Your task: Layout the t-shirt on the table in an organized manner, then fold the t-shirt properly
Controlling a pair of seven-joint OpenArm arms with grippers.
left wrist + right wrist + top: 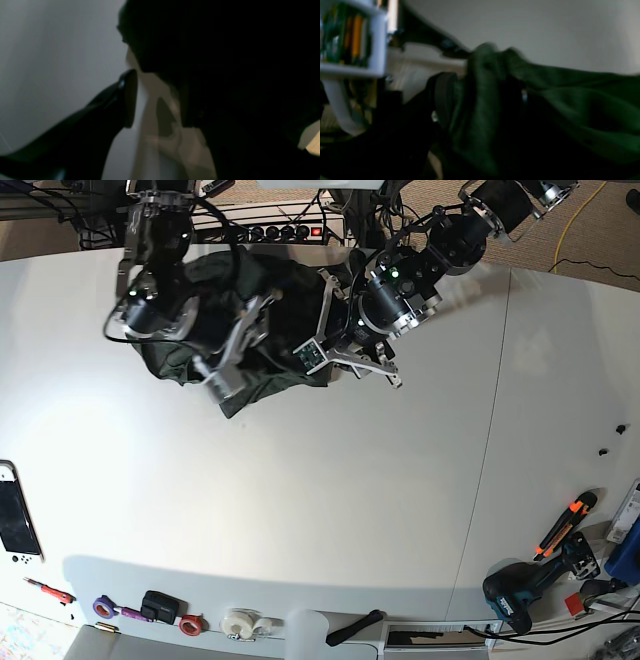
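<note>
t-shirt [250,330]: soft matt green cloth, wrinkled | table [300,510]: smooth white, slight sheen

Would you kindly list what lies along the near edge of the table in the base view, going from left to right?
White handheld game console → red pen → purple tape roll → small black box → white tape roll → black handle → teal-and-black power drill → orange-and-black utility knife.

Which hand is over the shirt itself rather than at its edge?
The right hand, on the base view's left, is over the bunched shirt. The left hand is at the shirt's edge, over bare table.
</note>
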